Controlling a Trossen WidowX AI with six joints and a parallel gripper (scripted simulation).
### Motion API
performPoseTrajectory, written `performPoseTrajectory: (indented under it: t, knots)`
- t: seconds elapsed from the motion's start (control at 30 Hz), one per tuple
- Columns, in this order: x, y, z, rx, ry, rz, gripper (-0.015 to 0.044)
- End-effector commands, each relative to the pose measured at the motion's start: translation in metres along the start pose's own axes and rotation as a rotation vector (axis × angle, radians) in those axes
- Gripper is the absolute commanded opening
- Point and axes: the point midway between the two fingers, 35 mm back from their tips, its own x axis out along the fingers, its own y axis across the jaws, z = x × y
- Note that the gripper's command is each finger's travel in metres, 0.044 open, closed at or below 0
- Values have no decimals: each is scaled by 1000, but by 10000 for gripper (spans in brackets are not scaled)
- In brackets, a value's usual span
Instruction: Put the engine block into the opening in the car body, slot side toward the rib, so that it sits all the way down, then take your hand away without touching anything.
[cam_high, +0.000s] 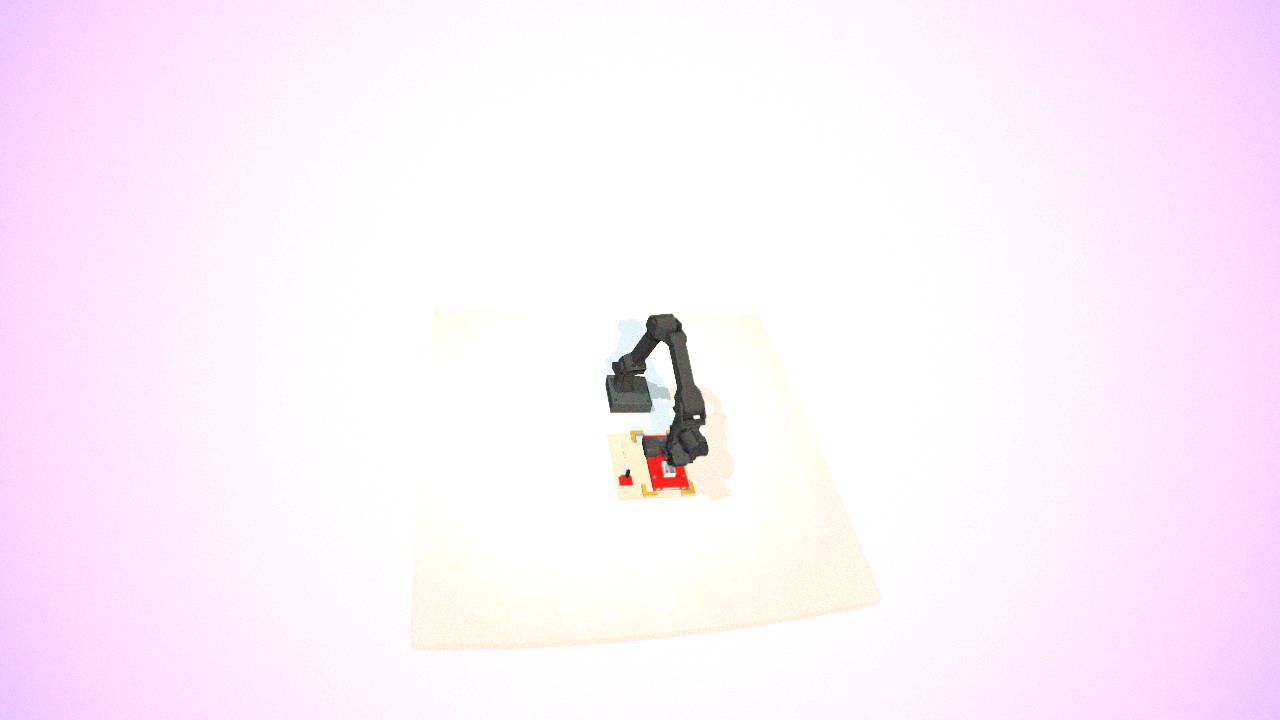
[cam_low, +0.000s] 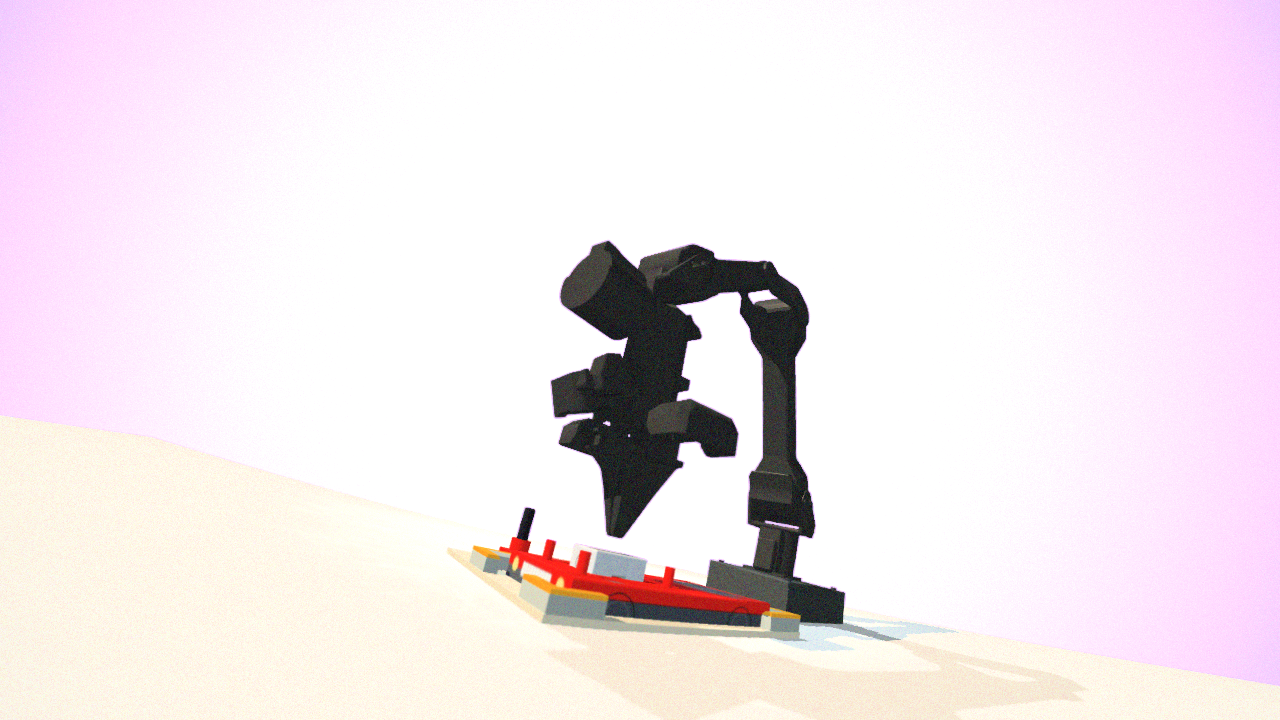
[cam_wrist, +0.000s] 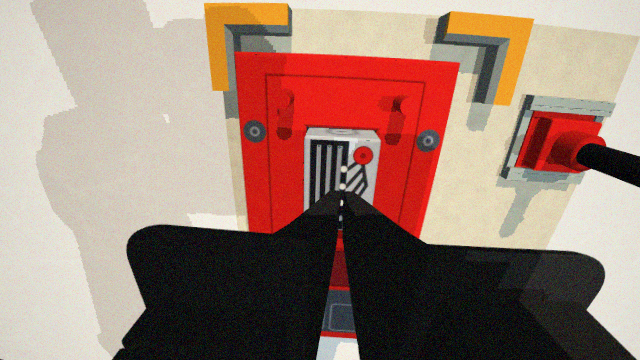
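The red car body (cam_high: 666, 484) (cam_low: 693, 596) (cam_wrist: 345, 102) lies flat between corner brackets. The engine block (cam_high: 668, 469) (cam_low: 617, 565) (cam_wrist: 327, 170), pale grey with a black striped top and a red disc, sits in the body's opening. Its upper part stands above the red surface in the exterior view. I cannot see its slot or the rib. My gripper (cam_low: 616, 534) (cam_wrist: 340, 200) is shut with nothing between its fingertips. They are over the block, with a small gap above it in the exterior view, and cover its lower part in the wrist view.
Orange-topped grey brackets (cam_low: 563, 600) (cam_wrist: 250, 14) (cam_wrist: 512, 60) stand at the body's corners. Red pegs (cam_low: 669, 575) rise from the body. A red part with a black upright rod (cam_high: 627, 473) (cam_low: 527, 522) (cam_wrist: 615, 157) stands in a grey holder beside it, on the beige board (cam_wrist: 465, 220).
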Motion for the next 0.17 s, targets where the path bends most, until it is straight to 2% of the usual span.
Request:
performPoseTrajectory:
  t: [0.0, 0.13]
  knots:
    - [-1, 0, 1, -2, -1, 3, 0]
    - [-1, 0, 0, -1, 0, 2, 0]
